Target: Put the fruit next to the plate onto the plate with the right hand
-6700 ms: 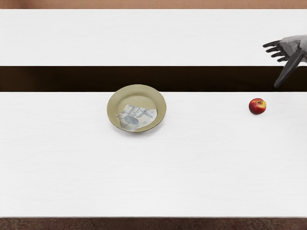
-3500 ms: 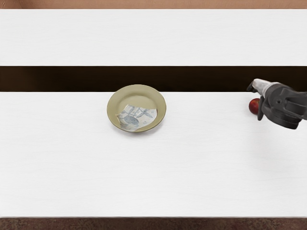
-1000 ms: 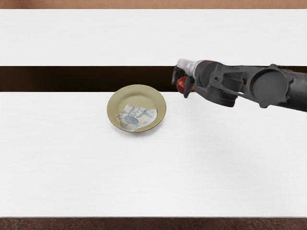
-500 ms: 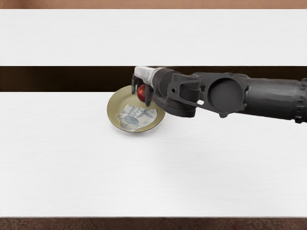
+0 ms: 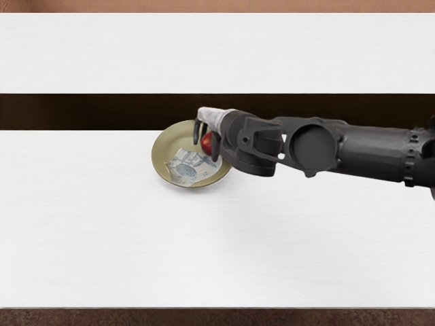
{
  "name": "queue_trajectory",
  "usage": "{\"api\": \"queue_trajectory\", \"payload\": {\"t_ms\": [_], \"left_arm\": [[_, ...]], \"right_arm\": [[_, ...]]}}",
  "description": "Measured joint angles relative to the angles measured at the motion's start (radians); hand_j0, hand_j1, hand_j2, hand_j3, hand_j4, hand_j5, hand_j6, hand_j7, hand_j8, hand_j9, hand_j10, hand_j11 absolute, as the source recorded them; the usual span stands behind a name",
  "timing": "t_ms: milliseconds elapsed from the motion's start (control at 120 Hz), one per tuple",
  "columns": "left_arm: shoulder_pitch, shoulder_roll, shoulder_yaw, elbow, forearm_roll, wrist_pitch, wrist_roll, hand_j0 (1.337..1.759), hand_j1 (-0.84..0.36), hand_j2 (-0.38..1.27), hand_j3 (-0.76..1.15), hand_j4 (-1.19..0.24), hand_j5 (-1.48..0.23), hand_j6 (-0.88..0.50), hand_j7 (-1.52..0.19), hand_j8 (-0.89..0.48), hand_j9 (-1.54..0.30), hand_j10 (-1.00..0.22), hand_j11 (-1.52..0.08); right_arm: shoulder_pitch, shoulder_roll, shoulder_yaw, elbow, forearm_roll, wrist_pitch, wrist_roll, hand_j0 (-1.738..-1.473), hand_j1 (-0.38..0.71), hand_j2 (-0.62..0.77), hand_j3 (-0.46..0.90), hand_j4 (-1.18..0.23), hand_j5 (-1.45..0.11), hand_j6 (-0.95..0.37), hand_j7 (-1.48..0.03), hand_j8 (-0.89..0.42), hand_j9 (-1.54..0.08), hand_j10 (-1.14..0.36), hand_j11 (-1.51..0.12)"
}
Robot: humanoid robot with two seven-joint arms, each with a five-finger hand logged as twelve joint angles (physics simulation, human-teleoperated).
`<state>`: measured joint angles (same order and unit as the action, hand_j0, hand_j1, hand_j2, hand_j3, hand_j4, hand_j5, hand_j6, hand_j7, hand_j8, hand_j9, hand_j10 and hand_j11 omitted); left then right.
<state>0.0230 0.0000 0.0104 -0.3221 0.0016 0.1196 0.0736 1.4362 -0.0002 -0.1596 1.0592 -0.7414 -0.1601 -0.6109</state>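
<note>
Apple over the plate, in our right hand

From the left: the plate (image 5: 162,153) lies on the table (image 5: 102,231); the apple (image 5: 206,143) sits over its right part, clasped by our right hand (image 5: 216,134), so we judge the release point lies directly beneath.

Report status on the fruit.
Right hand shut on small red apple, over round olive-green plate. Not yet released. Left arm out of view. No obstacle seen except a printed paper on the plate.

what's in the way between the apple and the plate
Only the paper on the plate. The right hand grips the apple over the right part of the plate, whose surface holds a crumpled printed paper. Whether the apple touches the plate yet cannot be told.
</note>
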Motion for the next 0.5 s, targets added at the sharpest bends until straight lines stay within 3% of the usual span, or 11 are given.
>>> {"api": "queue_trajectory", "payload": {"t_ms": [33,133,233,333,500], "left_arm": [[0.000,0.000,0.000,0.000,0.000,0.000,0.000,1.658,0.35,0.00,0.00,0.00,0.00,0.00,0.00,0.00,0.00,0.00,0.00],[0.000,0.000,0.000,0.000,0.000,0.000,0.000,1.658,0.35,0.00,0.00,0.00,0.00,0.00,0.00,0.00,0.00,0.00,0.00],[0.000,0.000,0.000,0.000,0.000,0.000,0.000,1.658,0.35,0.00,0.00,0.00,0.00,0.00,0.00,0.00,0.00,0.00,0.00],[0.000,0.000,0.000,0.000,0.000,0.000,0.000,1.658,0.35,0.00,0.00,0.00,0.00,0.00,0.00,0.00,0.00,0.00,0.00],[0.000,0.000,0.000,0.000,0.000,0.000,0.000,1.658,0.35,0.00,0.00,0.00,0.00,0.00,0.00,0.00,0.00,0.00,0.00]], "right_arm": [[-0.002,0.000,0.002,-0.003,0.001,0.000,0.000,-1.653,0.25,0.20,0.00,-0.70,-1.01,-0.48,-0.95,-0.37,-1.01,-0.57,-1.01],[-0.014,0.000,0.032,-0.031,0.004,-0.014,0.000,-1.655,0.04,0.12,0.00,-0.45,-0.64,-0.31,-0.60,-0.24,-0.64,-0.36,-0.64],[-0.017,0.000,0.098,-0.040,0.012,0.000,0.000,-1.656,-0.10,0.07,0.00,-0.28,-0.40,-0.20,-0.38,-0.16,-0.40,-0.23,-0.40],[-0.022,-0.025,0.223,-0.032,0.055,0.090,0.000,-1.657,-0.19,0.04,0.00,-0.18,-0.26,-0.13,-0.25,-0.11,-0.26,-0.15,-0.26],[-0.055,-0.186,0.408,0.038,0.149,0.288,0.000,-1.658,-0.26,0.02,0.00,-0.10,-0.14,-0.08,-0.13,-0.06,-0.14,-0.08,-0.14]]}}
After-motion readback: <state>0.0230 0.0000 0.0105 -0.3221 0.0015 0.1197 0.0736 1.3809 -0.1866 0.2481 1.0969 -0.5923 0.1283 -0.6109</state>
